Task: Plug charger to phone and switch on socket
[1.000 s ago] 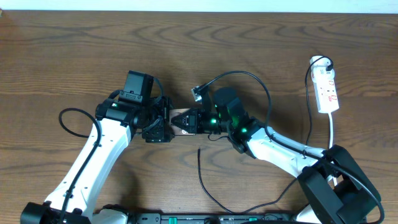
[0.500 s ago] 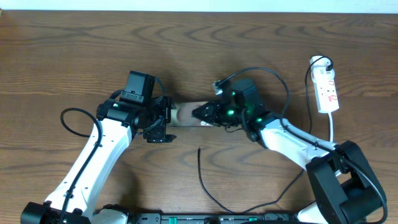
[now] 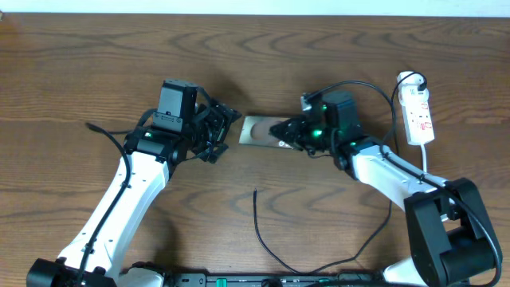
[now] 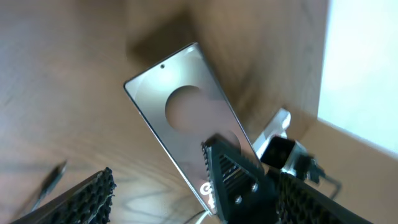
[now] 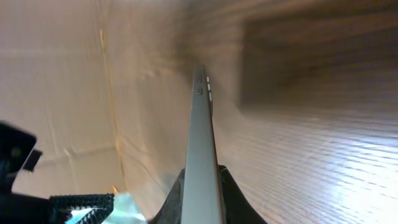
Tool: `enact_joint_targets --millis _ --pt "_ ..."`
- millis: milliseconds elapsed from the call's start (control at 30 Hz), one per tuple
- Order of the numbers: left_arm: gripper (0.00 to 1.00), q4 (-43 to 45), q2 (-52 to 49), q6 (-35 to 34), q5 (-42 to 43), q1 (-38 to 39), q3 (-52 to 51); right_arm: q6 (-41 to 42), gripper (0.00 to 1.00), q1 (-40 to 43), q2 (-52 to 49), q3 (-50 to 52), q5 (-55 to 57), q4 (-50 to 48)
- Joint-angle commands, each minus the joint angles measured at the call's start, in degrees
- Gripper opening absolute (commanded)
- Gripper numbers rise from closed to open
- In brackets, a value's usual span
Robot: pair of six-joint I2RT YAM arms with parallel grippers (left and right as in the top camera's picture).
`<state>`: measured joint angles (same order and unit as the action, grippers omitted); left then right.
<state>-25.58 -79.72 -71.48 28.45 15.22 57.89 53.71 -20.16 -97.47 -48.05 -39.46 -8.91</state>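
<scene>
The phone (image 3: 256,131) is a glossy grey slab, held off the table at the centre. My right gripper (image 3: 285,132) is shut on its right end. In the right wrist view the phone (image 5: 202,137) shows edge-on between the fingers of that gripper (image 5: 203,196). My left gripper (image 3: 222,129) is open just left of the phone, apart from it. In the left wrist view the phone (image 4: 181,109) lies beyond the spread jaws of the left gripper (image 4: 189,199). The charger (image 3: 258,219) lies loose near the front, tip pointing up. The socket (image 3: 420,114) lies at the far right.
The socket's white cord (image 3: 426,169) runs down beside the right arm's base. The right arm's thicker black cable (image 3: 381,108) loops above the right arm, close to the socket. Bare wooden table (image 3: 96,72) stretches to the left and back.
My right gripper has carried the phone right and toward the back. My left gripper has swung up and turned, and now stands open and apart from the phone's left end.
</scene>
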Motion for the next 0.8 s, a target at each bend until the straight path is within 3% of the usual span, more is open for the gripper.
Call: enact_joint_targets --millis 0,233,433,767 --pt "0.80 3.76 0.44 12.98 2.62 -0.04 1.16 8.02 0.01 3.23 0.28 -1.16 -2.93 -1.31" --pt "0.80 15.02 0.44 13.11 5.49 -0.09 -1.46 13.94 0.01 7.85 0.28 -1.16 -5.01 -7.78" --pt "0.80 28.00 0.44 8.92 6.60 -0.11 -8.66 15.74 0.01 9.97 0.28 -1.16 -6.60 -13.03" --pt "0.80 70.79 0.44 -7.43 11.43 -2.86 -27.19 20.17 0.01 9.99 0.28 -1.16 -6.82 -16.17"
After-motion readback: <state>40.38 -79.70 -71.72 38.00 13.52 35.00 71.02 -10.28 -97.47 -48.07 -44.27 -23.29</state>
